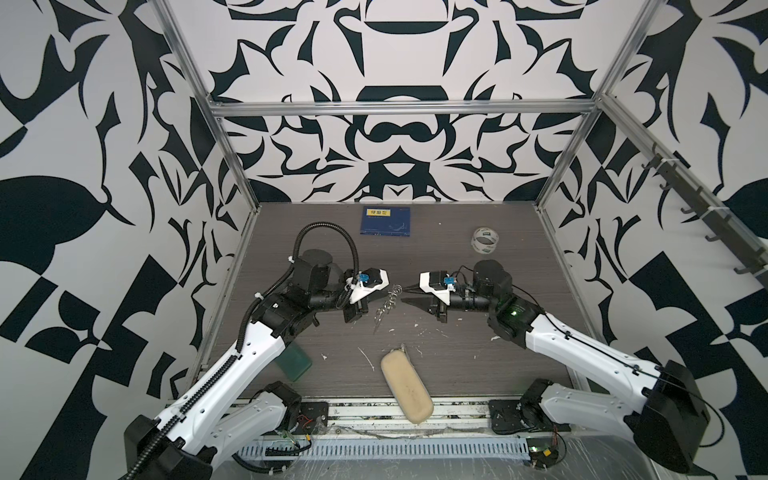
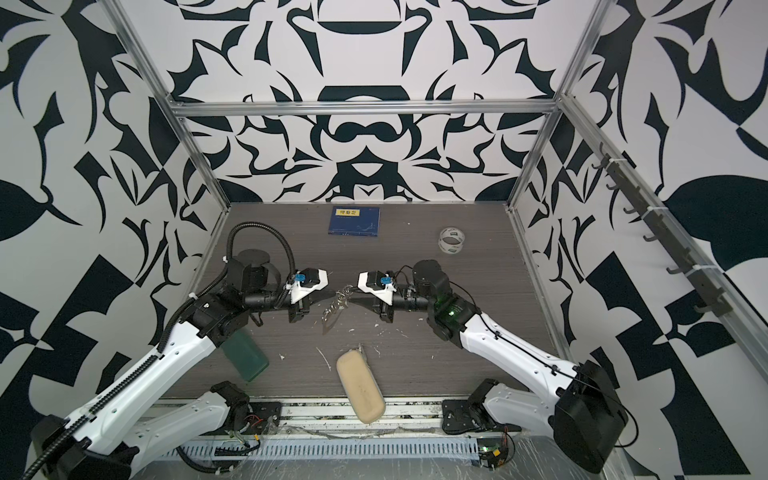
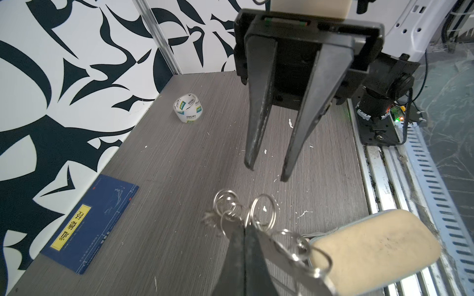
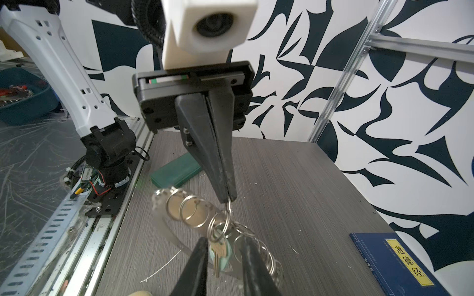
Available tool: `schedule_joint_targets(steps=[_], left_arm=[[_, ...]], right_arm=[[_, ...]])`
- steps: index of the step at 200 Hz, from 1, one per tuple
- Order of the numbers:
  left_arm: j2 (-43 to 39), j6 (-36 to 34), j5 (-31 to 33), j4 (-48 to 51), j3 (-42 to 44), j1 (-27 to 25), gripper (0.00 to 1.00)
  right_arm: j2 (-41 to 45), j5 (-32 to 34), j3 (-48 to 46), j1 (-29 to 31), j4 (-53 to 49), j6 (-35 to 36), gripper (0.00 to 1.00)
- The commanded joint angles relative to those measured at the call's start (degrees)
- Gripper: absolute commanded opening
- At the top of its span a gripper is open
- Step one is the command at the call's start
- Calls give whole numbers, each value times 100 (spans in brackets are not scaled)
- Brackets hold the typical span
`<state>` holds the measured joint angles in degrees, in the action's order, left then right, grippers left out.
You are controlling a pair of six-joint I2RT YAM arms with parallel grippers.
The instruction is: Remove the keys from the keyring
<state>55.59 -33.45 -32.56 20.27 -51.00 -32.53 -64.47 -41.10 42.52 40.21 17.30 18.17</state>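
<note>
One beige pouch lies at the front edge of the worktop, its near end overhanging. Behind the pouch, one keyring dangles between two sets of jaws. The left jaws are pressed together, pinching a single wire ring at the top of the chain. The right jaws stand spread. One key with a pale head cover hangs in their gap; whether a tip touches it I cannot tell. The other small wire rings overlap too much to count. One blue book sits far behind the pouch, one tape roll behind it to the right, and one green box just left of it, partly under the left arm. White flecks are scattered around the pouch
</note>
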Motion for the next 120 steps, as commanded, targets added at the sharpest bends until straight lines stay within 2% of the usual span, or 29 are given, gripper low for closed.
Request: schedule_joint_targets(steps=[1, 50, 99, 120], left_arm=[[-111, -128, -67, 83, -169, -1, 0], [-128, -165, -109, 73, -156, -34, 0], [-198, -190, -155, 56, -94, -34, 0], [-207, -164, -155, 43, -76, -34, 0]], right_arm=[[-67, -82, 397, -22, 111, -50, 22], [-370, -336, 610, -21, 267, -217, 20], [-485, -169, 591, -22, 441, -254, 21], [-556, -382, 652, -21, 346, -259, 22]])
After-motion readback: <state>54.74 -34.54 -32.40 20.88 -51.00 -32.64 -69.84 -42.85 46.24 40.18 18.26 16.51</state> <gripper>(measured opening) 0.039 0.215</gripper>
